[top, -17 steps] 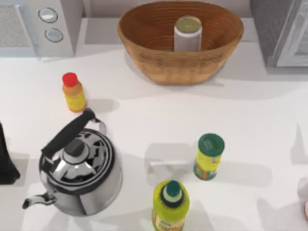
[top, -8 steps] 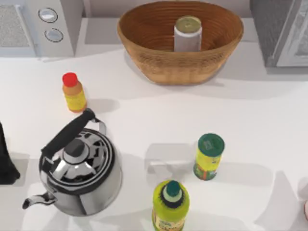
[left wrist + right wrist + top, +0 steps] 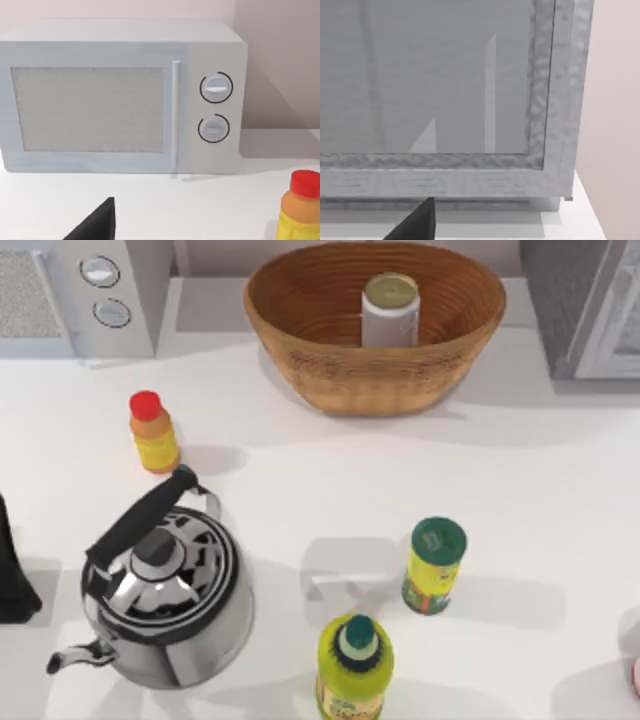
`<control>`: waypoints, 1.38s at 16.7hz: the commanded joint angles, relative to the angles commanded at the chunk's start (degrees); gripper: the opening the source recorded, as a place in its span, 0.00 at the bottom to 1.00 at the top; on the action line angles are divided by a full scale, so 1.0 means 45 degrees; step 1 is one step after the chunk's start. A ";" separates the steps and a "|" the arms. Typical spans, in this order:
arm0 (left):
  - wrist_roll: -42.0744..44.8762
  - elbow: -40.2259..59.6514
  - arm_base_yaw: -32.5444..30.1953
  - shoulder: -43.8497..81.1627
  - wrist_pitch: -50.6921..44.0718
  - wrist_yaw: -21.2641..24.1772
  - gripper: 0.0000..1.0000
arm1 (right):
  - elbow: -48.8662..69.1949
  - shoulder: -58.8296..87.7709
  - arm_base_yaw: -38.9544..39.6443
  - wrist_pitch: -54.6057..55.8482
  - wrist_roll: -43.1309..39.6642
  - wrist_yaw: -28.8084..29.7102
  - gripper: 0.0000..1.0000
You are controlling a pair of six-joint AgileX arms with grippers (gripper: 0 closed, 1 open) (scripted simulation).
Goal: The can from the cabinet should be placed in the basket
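The whitish-grey can with a dull gold top is standing upright inside the wide brown woven wicker basket at twelve o'clock; whether either gripper's jaws are apart I cannot tell.

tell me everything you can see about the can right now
The can is a small upright cylinder with whitish-grey sides and a flat, dull yellow-gold top. It stands inside the brown woven basket, right of the basket's middle and toward its back wall in the top view, resting on the ribbed inside. It looks like metal. No end effector touches it, and nothing else lies in the basket with it.
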 joint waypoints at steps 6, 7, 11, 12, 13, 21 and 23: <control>0.0000 0.0000 0.0000 0.0000 0.0000 0.0000 1.00 | -0.0033 -0.0001 0.0038 -0.0027 -0.0002 0.0015 1.00; 0.0000 0.0000 0.0000 0.0000 0.0000 0.0000 1.00 | 0.0106 -0.0012 0.0032 -0.0145 -0.0001 -0.0004 1.00; 0.0000 0.0000 0.0000 0.0000 0.0000 0.0000 1.00 | 0.1941 -0.0117 -0.0089 -0.1942 0.0016 -0.0188 1.00; 0.0000 0.0000 0.0000 0.0000 0.0000 0.0000 1.00 | 0.2671 -0.0161 -0.0142 -0.2717 0.0017 -0.0244 1.00; 0.0000 0.0000 0.0000 0.0000 0.0000 0.0000 1.00 | 0.3480 -0.0214 -0.0200 -0.3610 0.0017 -0.0299 1.00; 0.0000 0.0000 0.0000 0.0000 0.0000 0.0000 1.00 | 1.1382 -0.1245 -0.0429 -1.3187 -0.0001 -0.0489 1.00; 0.0000 0.0000 0.0000 0.0000 0.0000 0.0000 1.00 | 1.3280 -0.1617 -0.0406 -1.5530 -0.0003 -0.0467 1.00</control>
